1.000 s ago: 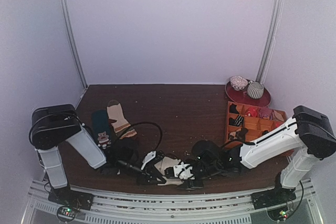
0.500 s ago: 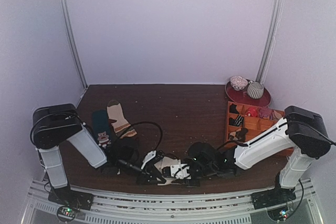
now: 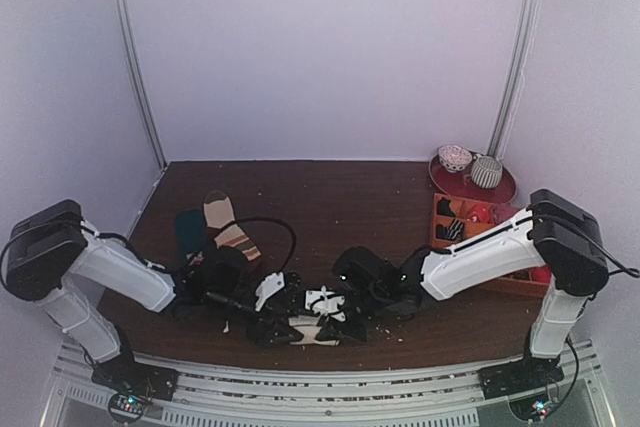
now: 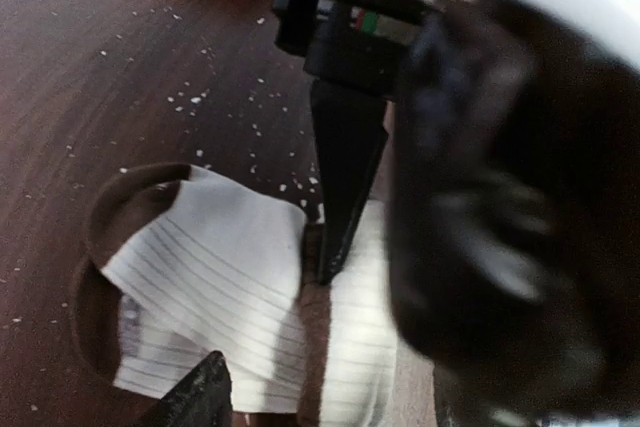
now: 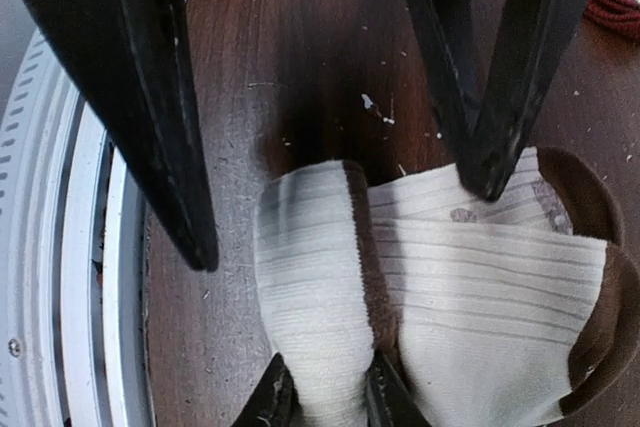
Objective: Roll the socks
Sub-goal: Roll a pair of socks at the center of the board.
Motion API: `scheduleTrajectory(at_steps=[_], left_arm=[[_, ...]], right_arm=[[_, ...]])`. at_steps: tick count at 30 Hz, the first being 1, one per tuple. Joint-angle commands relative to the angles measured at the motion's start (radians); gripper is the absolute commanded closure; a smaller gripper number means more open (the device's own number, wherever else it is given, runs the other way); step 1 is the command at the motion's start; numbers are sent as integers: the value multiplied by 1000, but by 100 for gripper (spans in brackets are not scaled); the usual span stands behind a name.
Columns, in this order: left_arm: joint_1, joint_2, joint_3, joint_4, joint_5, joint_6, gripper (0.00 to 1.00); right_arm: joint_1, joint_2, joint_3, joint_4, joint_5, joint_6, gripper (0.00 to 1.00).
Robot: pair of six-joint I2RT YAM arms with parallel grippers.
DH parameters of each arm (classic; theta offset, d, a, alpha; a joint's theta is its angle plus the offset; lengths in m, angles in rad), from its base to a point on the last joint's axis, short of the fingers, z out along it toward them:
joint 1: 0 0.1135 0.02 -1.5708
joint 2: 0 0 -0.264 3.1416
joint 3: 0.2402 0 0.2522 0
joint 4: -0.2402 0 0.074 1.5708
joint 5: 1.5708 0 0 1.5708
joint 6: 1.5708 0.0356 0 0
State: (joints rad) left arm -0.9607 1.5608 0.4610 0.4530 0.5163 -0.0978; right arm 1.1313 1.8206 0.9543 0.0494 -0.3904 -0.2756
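From above, the socks (image 3: 303, 324) lie on the tabletop (image 3: 350, 207), right between the two pincers. The left pincer (image 3: 268, 315) is at one end and the right pincer (image 3: 328, 319) is at the other, so both arms are just as near. A striped sock (image 3: 225, 227) and a teal sock (image 3: 188, 232) lie well behind the left pincer. An orange box (image 3: 490, 237) sits far out past the right pincer. None of these is in the way.

From the left wrist, the socks (image 4: 210, 287) lie flat just in front of the pincer. One black finger (image 4: 345, 177) of the right pincer touches their middle. A big dark blur fills one side, and I cannot tell what it is.

From the right wrist, the left pincer (image 5: 345, 222) is wide apart and holds nothing. The socks (image 5: 480, 287) lie just under it, with their long side running from one finger across to the other. The right pincer (image 5: 325, 402) looks clamped on the folded end. I think the roll must go along that long side, and those clamped tips could get in the way.
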Motion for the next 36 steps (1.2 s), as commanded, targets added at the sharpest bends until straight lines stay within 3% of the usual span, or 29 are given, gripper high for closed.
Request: scheduleTrajectory(at_steps=[1,11,25,28,36], left_arm=[[3,-64,-79,37,-137,75,33],[0,-37,-132,292,-136,162,34],[-99,109,-90,399,-78,137,33],[-113,145,-91,408,-85,113,40],[-115,204,-67,374,-127,82,69]], right_arm=[[-48,80,70,-356,-202,70,79],[-153,250,246,-581,-338,195,79],[-191,326,297,-600,-378,271,80],[-197,331,299,-599,-381,271,80],[-198,327,290,-583,-396,286,80]])
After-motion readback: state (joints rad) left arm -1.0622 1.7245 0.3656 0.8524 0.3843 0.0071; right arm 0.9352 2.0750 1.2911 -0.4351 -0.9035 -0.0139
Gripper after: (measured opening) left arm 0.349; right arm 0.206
